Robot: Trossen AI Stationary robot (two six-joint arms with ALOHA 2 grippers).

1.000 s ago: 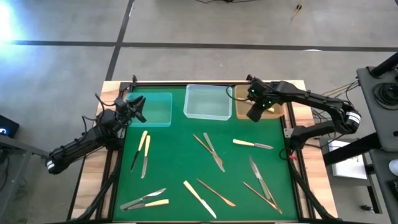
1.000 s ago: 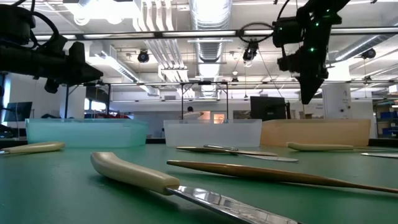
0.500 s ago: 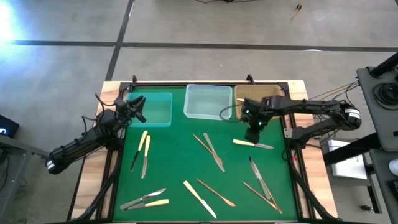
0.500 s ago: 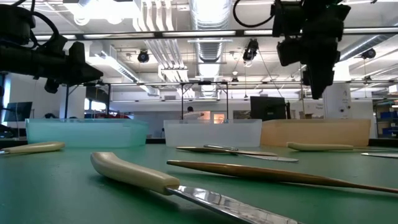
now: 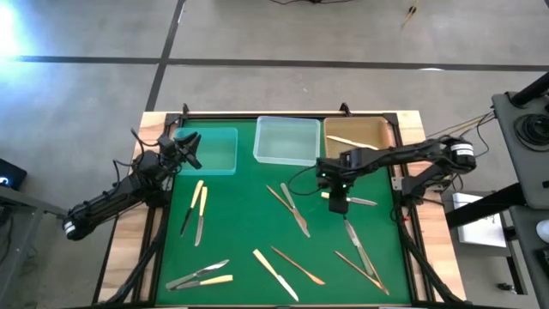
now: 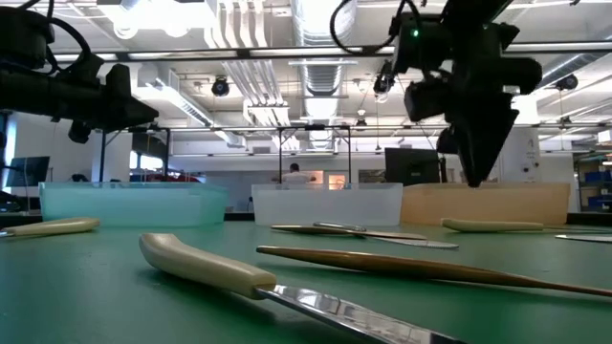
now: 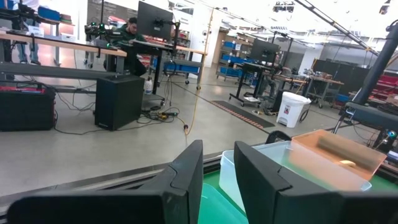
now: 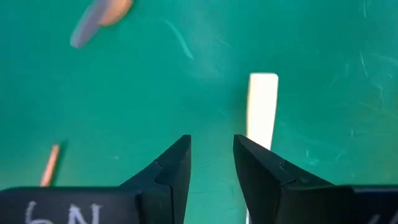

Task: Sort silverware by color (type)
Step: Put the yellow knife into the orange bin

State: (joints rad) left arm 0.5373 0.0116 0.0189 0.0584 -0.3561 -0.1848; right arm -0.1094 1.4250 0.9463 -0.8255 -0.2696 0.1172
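Observation:
The silverware lies scattered on the green mat [image 5: 240, 232]: cream-handled knives [image 5: 196, 208], golden pieces [image 5: 298, 265] and silver pieces [image 5: 358, 244]. One cream-handled knife [image 5: 347, 140] lies in the brown tray [image 5: 377, 129]. My right gripper [image 5: 337, 206] hangs open, pointing steeply down, just above a cream-handled knife [image 5: 363, 202]. In the right wrist view its fingers [image 8: 212, 163] frame bare mat, with the cream handle [image 8: 262, 106] beside one finger. My left gripper [image 5: 190, 151] waits open and level at the teal tray [image 5: 214, 154]; nothing is between its fingers [image 7: 217, 174].
Three trays stand along the far edge: the teal one at the left, a clear one [image 5: 286, 154] in the middle, the brown one at the right. A crossed pair of pieces [image 5: 292, 209] lies at mid-mat. More cutlery lies near the front edge [image 5: 199, 275].
My right gripper has left the brown tray and swung toward the table's middle and near edge. It has sunk, tipped and rolled on the way, and now hangs over the cream-handled knife. The cutlery has stayed where it was.

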